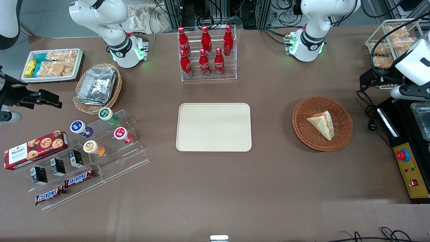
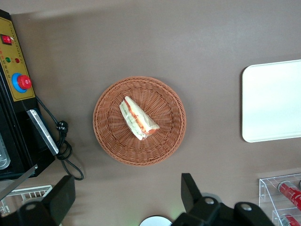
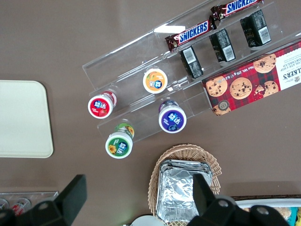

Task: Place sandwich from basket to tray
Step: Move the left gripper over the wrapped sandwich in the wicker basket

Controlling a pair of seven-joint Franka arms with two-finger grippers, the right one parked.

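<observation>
The sandwich (image 2: 138, 118) lies in the wicker basket (image 2: 106, 136); the gripper (image 2: 127, 200) hangs high above, fingers spread. Descend centred, pinch the flat bread faces gently, then carry it to the bare tray (image 1: 214, 127)

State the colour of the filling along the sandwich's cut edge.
Red-orange, between pale bread layers of the sandwich; clearest in the left wrist view, with the open gripper above.

Bright even overhead light, soft shadows on the table (image 1: 215, 188), sharp focus, little glare
</observation>
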